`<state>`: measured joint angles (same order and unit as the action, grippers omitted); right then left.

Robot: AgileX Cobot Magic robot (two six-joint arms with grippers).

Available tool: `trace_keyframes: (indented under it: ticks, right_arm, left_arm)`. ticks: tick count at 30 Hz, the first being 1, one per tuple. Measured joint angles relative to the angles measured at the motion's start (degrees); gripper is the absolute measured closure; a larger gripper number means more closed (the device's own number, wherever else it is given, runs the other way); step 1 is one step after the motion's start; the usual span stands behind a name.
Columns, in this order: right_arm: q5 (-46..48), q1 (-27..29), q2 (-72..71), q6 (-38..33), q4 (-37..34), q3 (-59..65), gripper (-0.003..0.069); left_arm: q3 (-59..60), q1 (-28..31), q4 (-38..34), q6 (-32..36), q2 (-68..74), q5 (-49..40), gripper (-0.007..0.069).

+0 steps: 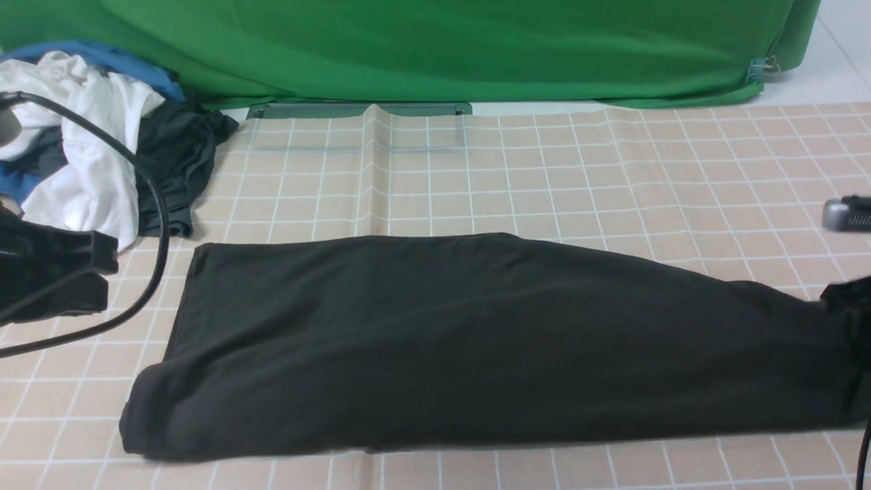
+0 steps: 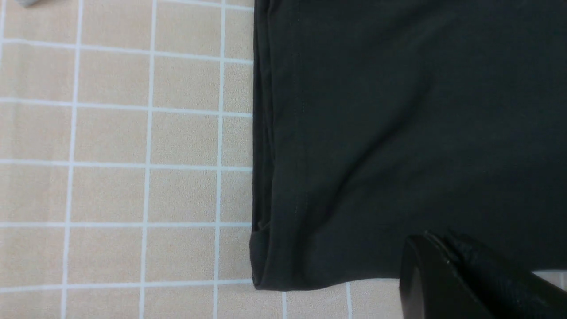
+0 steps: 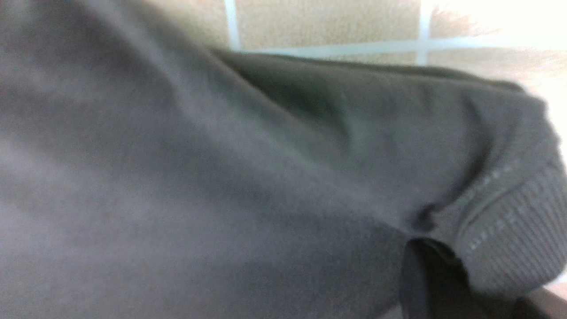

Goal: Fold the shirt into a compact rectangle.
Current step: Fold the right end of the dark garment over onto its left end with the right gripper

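Where the front view is looking across the checked tablecloth [image 1: 544, 177], the shirt [image 1: 476, 340] is lying as a long black band folded lengthwise, running from the left-centre of the table to the right edge of the picture. Its right end is rising a little toward the right gripper [image 1: 850, 306], which is showing only as a dark shape at the picture's edge, with cloth bunching around it. The left gripper [image 1: 61, 272] is hanging well above the table at the far left, apart from the shirt's left end, a black cable [image 1: 156, 224] looping over it. Behind it a pile of clothes [image 1: 88, 150], white, blue and dark, is sitting at the table's back left corner before the green backdrop [image 1: 435, 47].

In the left wrist view the camera is looking straight down on the shirt's [image 2: 398, 133] folded corner, layered edges lying flat on the cloth. One black finger [image 2: 443, 283] is showing over the hem; the jaws are drawn together and nothing is showing between them.

In the right wrist view the shirt [image 3: 221, 177] is filling the picture, blurred and very close, a ribbed band [image 3: 518, 221] curling beside the dark finger [image 3: 429, 288]. The jaws are pinching the shirt's fabric here.
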<state>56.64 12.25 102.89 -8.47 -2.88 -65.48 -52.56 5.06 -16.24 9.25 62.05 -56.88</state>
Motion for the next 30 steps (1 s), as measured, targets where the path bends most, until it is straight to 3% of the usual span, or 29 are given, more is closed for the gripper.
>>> trace_keyframes:
  ticks: [5, 8, 14, 20, 30]
  right_arm:
    - [3.77, -1.10, -6.95, 2.09, -0.23, -4.98, 0.0590]
    - [7.24, -5.28, -9.72, 2.59, -0.23, -8.80, 0.0590]
    - [10.57, -19.37, -10.15, 5.52, -1.02, -15.75, 0.0590]
    - [9.31, -34.46, -6.94, 6.81, -8.42, -24.50, 0.0590]
    - [7.71, -47.85, 9.29, 7.81, -16.38, -41.33, 0.0590]
  left_arm:
    - [0.05, 0.00, 0.00, 0.00, 0.00, -0.13, 0.0609]
    - [0.05, 0.00, 0.00, 0.05, 0.00, -0.07, 0.0608]
    - [0.05, 0.00, -0.20, 0.05, 0.00, 0.08, 0.0607]
    - [0.05, 0.00, -2.11, 0.05, 0.00, 0.08, 0.0606]
    - [0.05, 0.00, -4.63, 0.05, -0.04, 0.37, 0.0606]
